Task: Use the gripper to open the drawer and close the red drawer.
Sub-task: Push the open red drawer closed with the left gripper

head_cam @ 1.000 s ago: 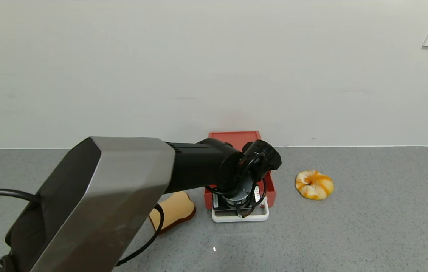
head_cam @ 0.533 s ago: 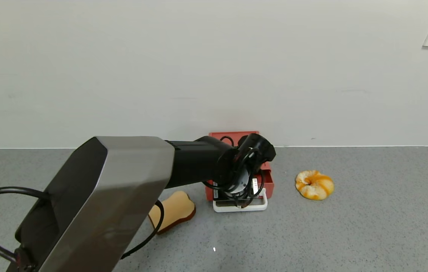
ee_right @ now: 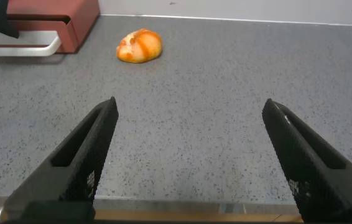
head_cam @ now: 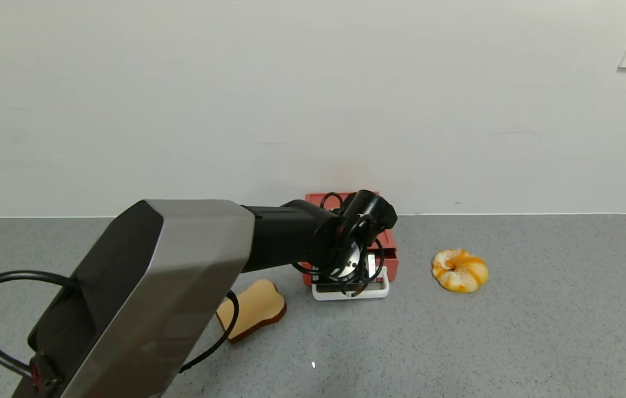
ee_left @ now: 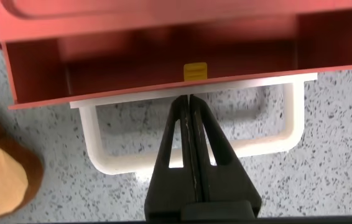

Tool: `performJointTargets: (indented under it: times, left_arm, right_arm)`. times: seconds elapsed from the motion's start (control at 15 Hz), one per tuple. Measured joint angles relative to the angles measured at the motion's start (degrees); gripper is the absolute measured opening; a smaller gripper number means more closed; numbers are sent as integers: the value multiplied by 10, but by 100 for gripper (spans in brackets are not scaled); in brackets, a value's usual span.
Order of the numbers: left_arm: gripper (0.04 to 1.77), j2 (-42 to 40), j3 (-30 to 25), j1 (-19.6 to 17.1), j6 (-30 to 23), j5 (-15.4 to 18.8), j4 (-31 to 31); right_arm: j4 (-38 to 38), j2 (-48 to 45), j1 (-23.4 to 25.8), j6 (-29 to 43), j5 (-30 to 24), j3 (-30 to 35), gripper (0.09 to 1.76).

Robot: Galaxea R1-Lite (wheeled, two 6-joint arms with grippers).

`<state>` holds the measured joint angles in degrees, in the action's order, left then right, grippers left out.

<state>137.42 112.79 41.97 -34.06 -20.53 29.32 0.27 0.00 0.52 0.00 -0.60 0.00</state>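
Counter (head_cam: 540, 331) runs grey and bare in front of the drawer (ee_left: 163, 43), which sits against the wall (head_cam: 313, 110), partly open, its white handle (ee_left: 275, 140) facing the robot. The left gripper (ee_left: 190, 102) has its fingers pressed together, tips inside the handle loop. The right gripper (ee_right: 188, 155) hovers spread wide, well apart. A bread slice (head_cam: 255, 307) and an orange bun (head_cam: 459, 270) flank the drawer. The arm hides much of the drawer top.
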Motion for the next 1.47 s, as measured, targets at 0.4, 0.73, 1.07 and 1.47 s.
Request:
performJointTargets:
  times: [0.4, 0.73, 1.07, 1.47]
  left_arm:
    - [11, 5, 0, -10, 31, 0, -37]
    - [11, 11, 1, -14, 48, -1, -52]
    - [11, 15, 1, -19, 64, -14, -73]
    - [11, 8, -5, -19, 63, -14, -66]
  right_arm:
    - [0, 0, 0, 0, 0, 0, 171]
    - [0, 0, 0, 0, 0, 0, 171]
    - [0, 0, 0, 0, 0, 0, 171]
    - [0, 0, 0, 0, 0, 0, 171]
